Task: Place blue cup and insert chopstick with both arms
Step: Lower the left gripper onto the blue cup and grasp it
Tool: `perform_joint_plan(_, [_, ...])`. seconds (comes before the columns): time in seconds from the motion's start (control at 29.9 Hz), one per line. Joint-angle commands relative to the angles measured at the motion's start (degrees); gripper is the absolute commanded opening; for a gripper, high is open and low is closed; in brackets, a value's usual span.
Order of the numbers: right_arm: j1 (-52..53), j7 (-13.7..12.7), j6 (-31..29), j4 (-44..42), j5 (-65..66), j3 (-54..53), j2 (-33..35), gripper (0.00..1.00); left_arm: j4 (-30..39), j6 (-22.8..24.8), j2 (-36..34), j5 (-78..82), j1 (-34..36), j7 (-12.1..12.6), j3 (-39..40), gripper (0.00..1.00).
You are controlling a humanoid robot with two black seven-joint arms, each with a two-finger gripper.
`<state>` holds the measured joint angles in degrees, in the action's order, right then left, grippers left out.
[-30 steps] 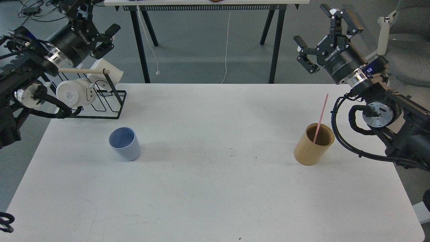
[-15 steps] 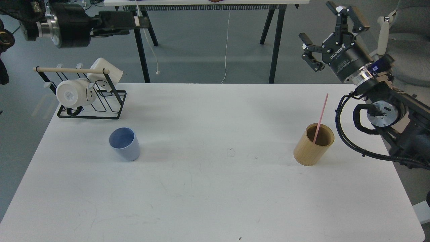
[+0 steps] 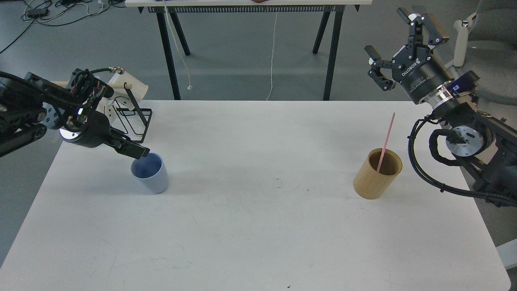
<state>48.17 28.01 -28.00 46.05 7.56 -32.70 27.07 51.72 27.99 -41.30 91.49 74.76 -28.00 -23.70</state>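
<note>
The white table (image 3: 258, 226) carries a smooth, tapered blue cup (image 3: 152, 176) upright at its left. The dark left gripper (image 3: 135, 150) sits at the cup's rim, hiding part of it; I cannot tell how its fingers stand. At right, a pink chopstick (image 3: 385, 142) leans in a wooden cylinder (image 3: 377, 173). Farther back, the right gripper (image 3: 404, 38) hangs spread wide, and a wire rack (image 3: 135, 117) is half hidden.
</note>
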Motion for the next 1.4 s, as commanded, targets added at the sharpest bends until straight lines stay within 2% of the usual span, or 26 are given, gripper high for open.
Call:
perform_joint_plan(0.0, [-0.09,-0.01,0.00,0.01,0.00,0.01,0.26,0.99,-2.85,0.01,1.83,0.09,-2.51,0.00,0.15,1.00])
perform_joint_plan(0.43, [-0.79,-0.01,0.00,0.10,0.00,0.01,0.88,0.99,-5.05,0.01,2.97,-0.61,-4.35,0.00,0.59,0.95])
perform_joint_plan(0.57, [-0.97,-0.01,0.00,0.18,0.00,0.01,1.14,0.99,-5.14,0.01,3.50,-0.70,-5.58,0.00,2.60,0.84])
perform_joint_plan(0.74, [-1.58,-0.01,0.00,0.19,0.00,0.01,1.14,0.99,-5.14,0.01,3.59,-0.70,-5.85,0.00,3.40,0.76])
perform_joint_plan(0.94, [-1.76,-0.01,0.00,0.19,0.00,0.01,1.23,0.99,-7.42,0.01,3.94,-0.26,-7.43,0.00,3.40,0.54])
perform_joint_plan(1.07, [-1.85,-0.01,0.00,0.19,0.00,0.01,1.23,0.99,-8.13,0.01,4.47,-0.26,-7.78,0.00,3.31,0.49])
perform_joint_plan(1.27, [-2.29,-0.01,0.00,0.27,0.00,-0.08,1.23,0.99,-8.22,0.01,4.56,-0.35,-8.66,0.00,3.40,0.12])
perform_joint_plan(1.37, [-2.46,-0.01,0.00,0.19,0.00,-0.08,1.23,0.99,-8.22,0.01,4.47,-0.44,-8.66,0.00,3.40,0.02])
